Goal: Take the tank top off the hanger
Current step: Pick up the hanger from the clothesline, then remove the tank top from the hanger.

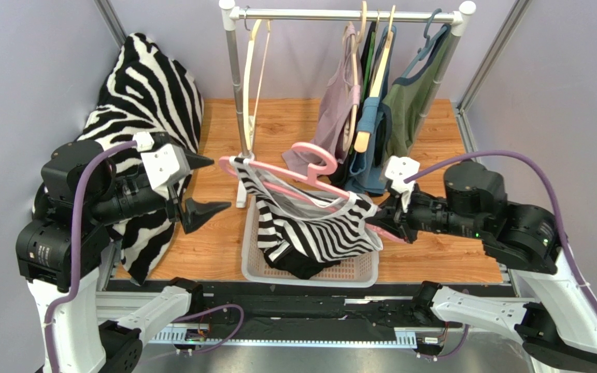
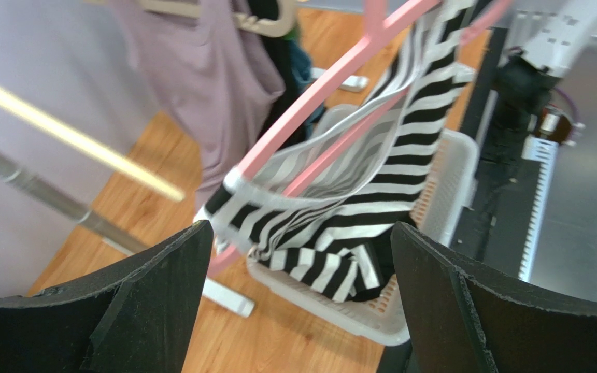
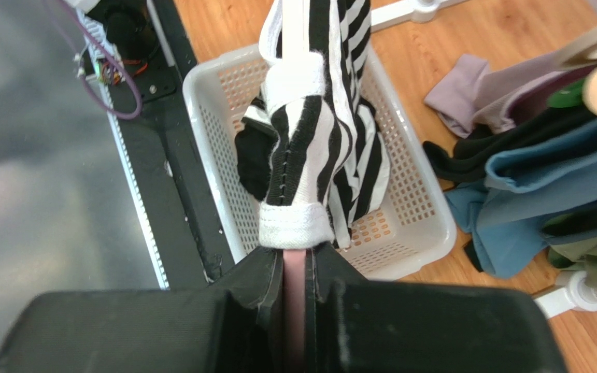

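A black-and-white zebra-striped tank top (image 1: 317, 225) hangs on a pink plastic hanger (image 2: 319, 99) above a white perforated plastic basket (image 1: 356, 270), its hem pooling inside. The right gripper (image 1: 377, 223), right of the basket, pinches the hanger's end. The left gripper (image 1: 217, 184) hovers empty left of the basket, jaws spread wide.

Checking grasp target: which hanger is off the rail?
The pink hanger, with the striped top on it, pinched at one end by the right hand. Other hangers hang from the rail.
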`<state>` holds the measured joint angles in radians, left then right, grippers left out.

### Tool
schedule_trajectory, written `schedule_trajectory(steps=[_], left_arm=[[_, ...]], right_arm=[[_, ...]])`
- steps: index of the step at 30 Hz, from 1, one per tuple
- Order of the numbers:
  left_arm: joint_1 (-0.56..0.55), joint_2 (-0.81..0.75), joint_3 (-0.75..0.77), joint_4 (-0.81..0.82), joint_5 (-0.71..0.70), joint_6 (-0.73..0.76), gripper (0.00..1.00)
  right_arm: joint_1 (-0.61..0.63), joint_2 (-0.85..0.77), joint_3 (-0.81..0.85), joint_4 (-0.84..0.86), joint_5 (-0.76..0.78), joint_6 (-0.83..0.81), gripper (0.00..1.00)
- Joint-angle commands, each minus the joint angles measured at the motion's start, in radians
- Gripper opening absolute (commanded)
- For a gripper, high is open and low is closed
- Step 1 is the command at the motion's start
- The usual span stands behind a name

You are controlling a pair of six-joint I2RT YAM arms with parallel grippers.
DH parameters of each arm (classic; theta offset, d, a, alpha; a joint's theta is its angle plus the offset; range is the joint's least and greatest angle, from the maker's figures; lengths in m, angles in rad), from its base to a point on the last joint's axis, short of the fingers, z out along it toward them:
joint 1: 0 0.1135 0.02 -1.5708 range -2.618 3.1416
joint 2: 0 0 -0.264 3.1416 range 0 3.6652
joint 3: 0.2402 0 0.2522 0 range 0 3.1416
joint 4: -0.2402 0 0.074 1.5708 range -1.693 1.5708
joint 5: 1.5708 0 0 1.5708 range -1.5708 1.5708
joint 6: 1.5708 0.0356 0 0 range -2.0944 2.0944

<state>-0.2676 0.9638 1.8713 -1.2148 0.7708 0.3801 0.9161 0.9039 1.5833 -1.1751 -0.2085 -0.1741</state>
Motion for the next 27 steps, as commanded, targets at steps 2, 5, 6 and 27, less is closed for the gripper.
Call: schedule_trajectory(steps=[2, 5, 6, 27], left_arm=[[0.004, 0.026, -0.044, -0.052, 0.264, 0.135, 0.94], [0.002, 0.05, -0.073, -0.049, 0.352, 0.16, 0.94], [0.002, 0.053, -0.08, -0.051, 0.367, 0.169, 0.94], [-0.105, 0.084, -0.204, -0.114, 0.421, 0.264, 0.77]], right_arm=[[0.004, -0.005, -0.023, 0.063, -0.123, -0.056, 0.0], [0.003, 0.015, -0.017, 0.077, -0.178, -0.065, 0.0], [0.004, 0.033, -0.005, 0.077, -0.195, -0.065, 0.0], [0.033, 0.012, -0.074, 0.206, -0.209, 0.1, 0.0]])
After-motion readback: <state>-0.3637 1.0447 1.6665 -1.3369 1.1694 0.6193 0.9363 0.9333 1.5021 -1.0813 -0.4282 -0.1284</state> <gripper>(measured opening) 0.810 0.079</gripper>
